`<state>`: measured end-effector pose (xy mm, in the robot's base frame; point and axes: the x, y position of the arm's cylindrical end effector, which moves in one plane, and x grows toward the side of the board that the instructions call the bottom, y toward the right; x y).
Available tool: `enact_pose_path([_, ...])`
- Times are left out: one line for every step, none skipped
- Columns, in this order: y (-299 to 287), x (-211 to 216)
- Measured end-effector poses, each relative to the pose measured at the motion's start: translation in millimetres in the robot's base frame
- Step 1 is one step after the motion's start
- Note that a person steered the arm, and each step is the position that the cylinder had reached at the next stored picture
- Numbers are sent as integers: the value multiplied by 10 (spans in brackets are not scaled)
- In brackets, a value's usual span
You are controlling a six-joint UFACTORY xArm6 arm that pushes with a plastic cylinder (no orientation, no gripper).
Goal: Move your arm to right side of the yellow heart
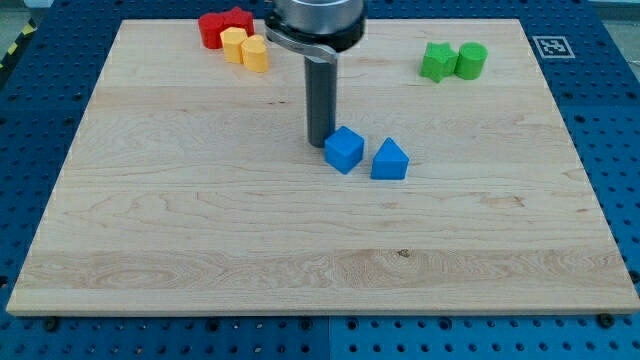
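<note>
Two yellow blocks sit at the view's top left: one (233,43) looks like the yellow heart, the other (255,54) is hexagonal, touching it on its left. My tip (319,144) rests on the board well below and to the right of them, just left of a blue cube (343,150). The rod rises from the tip to the arm's body at the view's top centre.
Red blocks (222,24) sit just above and left of the yellow ones. A blue triangular block (389,160) lies right of the blue cube. Two green blocks (437,61) (471,60) sit at the top right. The wooden board (200,240) lies on a blue pegboard.
</note>
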<state>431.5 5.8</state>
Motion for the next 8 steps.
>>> enact_pose_path([44, 75])
enact_pose_path([-183, -127])
enact_pose_path([-637, -466])
enact_pose_path([-1156, -895])
enact_pose_path([-1761, -1319])
enact_pose_path([-2140, -1478])
enact_pose_path([-2008, -1244])
enact_pose_path([-1344, -836])
